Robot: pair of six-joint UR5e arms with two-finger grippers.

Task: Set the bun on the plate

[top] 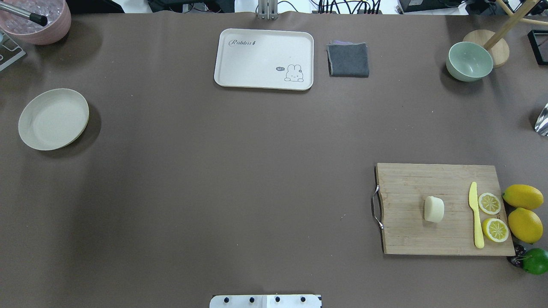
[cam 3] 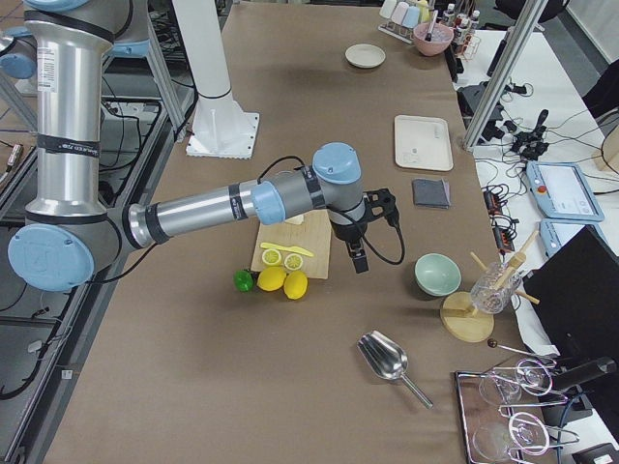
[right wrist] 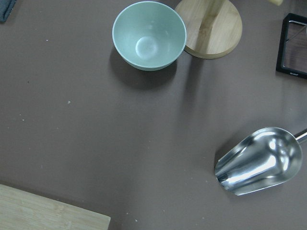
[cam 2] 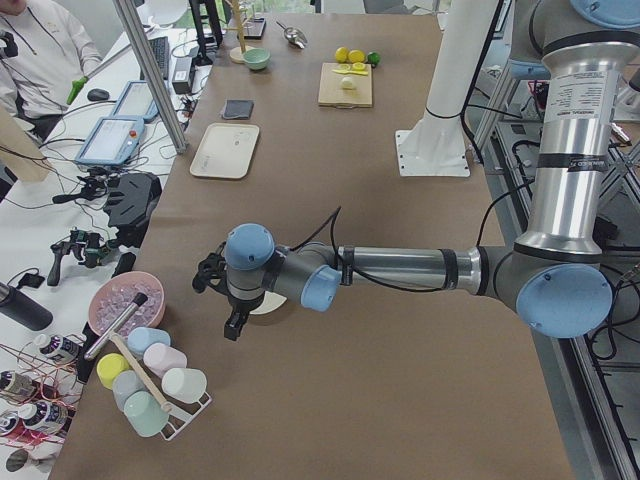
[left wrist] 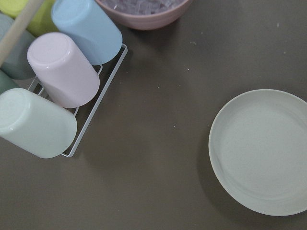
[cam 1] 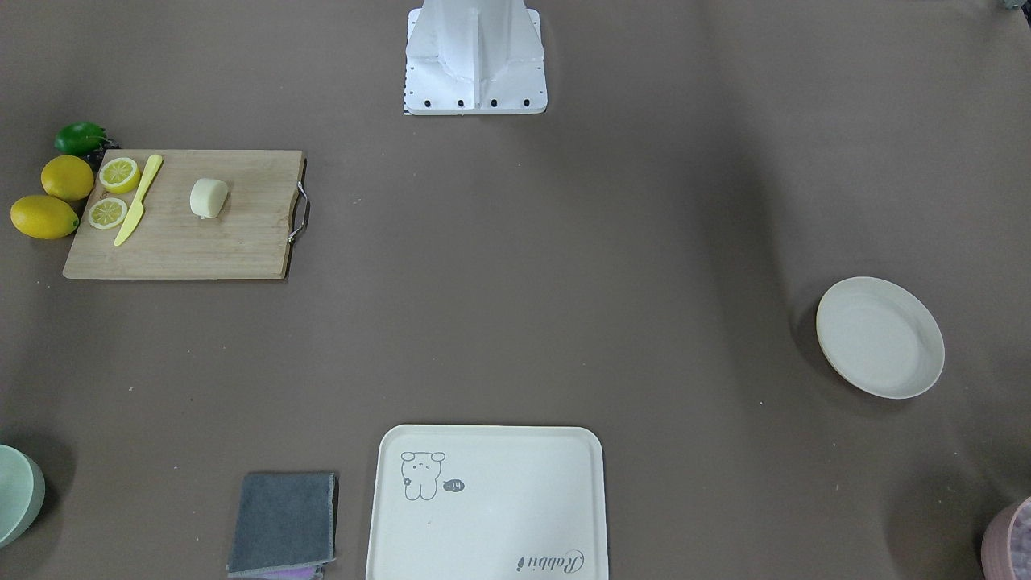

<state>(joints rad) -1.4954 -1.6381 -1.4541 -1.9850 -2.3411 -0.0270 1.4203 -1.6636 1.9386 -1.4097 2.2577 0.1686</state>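
The pale cream bun lies alone in the middle of a wooden cutting board on my right side, also seen as bun. The off-white round plate rests far off on my left side with nothing in it; plate fills the lower right of the left wrist view. My left gripper hangs beside the plate, seen only from the side, so I cannot tell its state. My right gripper hovers past the board's outer end, state also unclear.
Two lemon halves, a yellow knife, whole lemons and a lime crowd the board's right end. A cartoon tray, grey cloth, green bowl, metal scoop and cup rack stand around.
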